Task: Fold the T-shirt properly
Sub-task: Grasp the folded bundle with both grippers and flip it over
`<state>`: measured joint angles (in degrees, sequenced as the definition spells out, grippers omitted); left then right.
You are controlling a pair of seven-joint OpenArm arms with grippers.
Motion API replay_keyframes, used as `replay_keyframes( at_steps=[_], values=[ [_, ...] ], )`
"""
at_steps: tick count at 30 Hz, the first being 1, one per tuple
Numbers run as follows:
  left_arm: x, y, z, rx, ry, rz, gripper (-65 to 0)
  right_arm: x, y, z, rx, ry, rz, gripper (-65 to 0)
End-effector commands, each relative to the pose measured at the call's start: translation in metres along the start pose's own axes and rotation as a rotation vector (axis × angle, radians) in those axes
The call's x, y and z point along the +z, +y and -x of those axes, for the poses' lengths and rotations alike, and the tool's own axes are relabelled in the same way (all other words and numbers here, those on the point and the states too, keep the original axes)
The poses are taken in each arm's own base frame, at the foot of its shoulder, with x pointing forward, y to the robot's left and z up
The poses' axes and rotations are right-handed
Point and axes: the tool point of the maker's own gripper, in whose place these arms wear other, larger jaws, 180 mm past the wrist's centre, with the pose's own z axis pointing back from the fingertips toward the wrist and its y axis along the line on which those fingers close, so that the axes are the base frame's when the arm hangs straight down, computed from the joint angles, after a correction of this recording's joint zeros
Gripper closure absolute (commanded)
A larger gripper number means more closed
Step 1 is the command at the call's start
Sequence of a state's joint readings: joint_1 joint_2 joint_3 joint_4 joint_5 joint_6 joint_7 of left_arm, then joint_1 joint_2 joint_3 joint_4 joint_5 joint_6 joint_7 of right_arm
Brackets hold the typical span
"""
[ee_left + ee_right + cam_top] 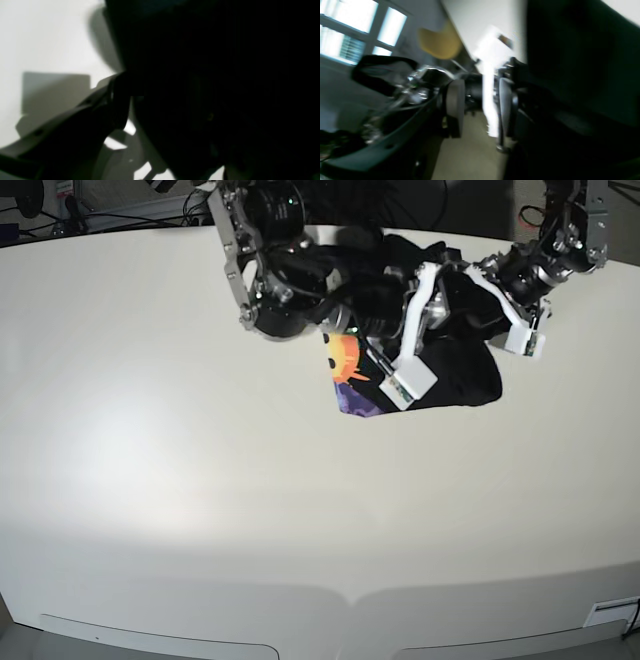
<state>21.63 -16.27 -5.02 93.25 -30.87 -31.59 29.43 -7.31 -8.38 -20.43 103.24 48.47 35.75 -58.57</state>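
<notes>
T-shirt (455,375) lies bunched crosswise on table (200,480), printed corner toward camera.

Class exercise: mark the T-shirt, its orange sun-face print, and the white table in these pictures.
T-shirt (465,380): base view, plain black cloth at its right side.
orange sun-face print (343,357): base view, middle of the face.
white table (200,500): base view, bare top in front of the shirt.

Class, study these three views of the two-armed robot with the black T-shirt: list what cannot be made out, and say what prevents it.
- T-shirt, base view: its folds and most of the print are hidden behind both arms.
- Left hand, left wrist view: only one finger shows; black cloth darkens the rest, so any grip is unclear.
- Right hand, right wrist view: pads stand apart, but motion blur smears the cloth edge beside them.
- Table: near edge cut off.
</notes>
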Motion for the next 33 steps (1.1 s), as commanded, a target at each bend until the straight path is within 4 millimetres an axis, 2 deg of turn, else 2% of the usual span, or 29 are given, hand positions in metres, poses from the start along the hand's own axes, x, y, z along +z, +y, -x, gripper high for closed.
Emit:
replay_keyframes(
  at_steps=[1, 4, 8, 10, 12, 13, 15, 17, 19, 22, 23, 27, 30, 33],
  values=[
    [0.006, -0.002, -0.023, -0.047, -0.053, 0.016, -34.3, 0.0, 0.012, -0.018, 0.016, -0.063, -0.045, -24.0],
    [0.022, 0.005, -0.047, -0.145, -0.054, -0.017, -34.3, 0.001, 0.018, -0.023, 0.001, -0.086, -0.081, -23.9],
    [0.051, 0.037, -0.069, -0.244, -0.052, -0.177, -34.3, 0.001, 0.017, -0.029, 0.024, -0.09, -0.08, -23.9],
    [0.067, 0.045, -0.079, -0.244, -0.082, -0.212, -34.3, 0.003, 0.007, -0.034, 0.058, -0.082, -0.039, -23.9],
    [0.081, 0.041, -0.088, -0.187, -0.136, -0.194, -34.3, 0.007, -0.012, -0.039, 0.108, -0.061, 0.047, -23.7],
    [0.086, 0.036, -0.091, -0.151, -0.163, -0.167, -34.3, 0.01, -0.022, -0.043, 0.136, -0.05, 0.095, -23.1],
    [0.091, 0.016, -0.093, -0.095, -0.204, -0.081, -31.6, 0.019, -0.042, -0.053, 0.182, -0.04, 0.183, -17.6],
    [0.093, -0.009, -0.091, -0.053, -0.234, 0.016, -26.1, 0.028, -0.06, -0.064, 0.22, -0.045, 0.265, -8.9],
    [0.091, -0.027, -0.085, 0.017, -0.259, 0.078, -17.9, 0.042, -0.08, -0.069, 0.267, -0.04, 0.353, 0.0],
    [0.084, -0.043, -0.07, 0.109, -0.26, 0.103, -2.8, 0.055, -0.101, -0.066, 0.303, -0.034, 0.426, 0.0],
    [0.081, -0.048, -0.065, 0.132, -0.254, 0.109, 0.0, 0.056, -0.107, -0.064, 0.293, -0.033, 0.429, 0.0],
    [0.07, -0.074, -0.044, 0.183, -0.216, 0.155, 0.0, 0.048, -0.147, -0.045, 0.219, 0.044, 0.458, 0.0],
    [0.063, -0.09, -0.026, 0.183, -0.16, 0.172, 0.0, 0.043, -0.173, -0.039, 0.17, 0.101, 0.466, 0.0],
    [0.063, -0.103, -0.022, 0.222, -0.158, 0.219, 0.0, 0.042, -0.192, -0.036, 0.151, 0.147, 0.487, 0.0]
  ],
)
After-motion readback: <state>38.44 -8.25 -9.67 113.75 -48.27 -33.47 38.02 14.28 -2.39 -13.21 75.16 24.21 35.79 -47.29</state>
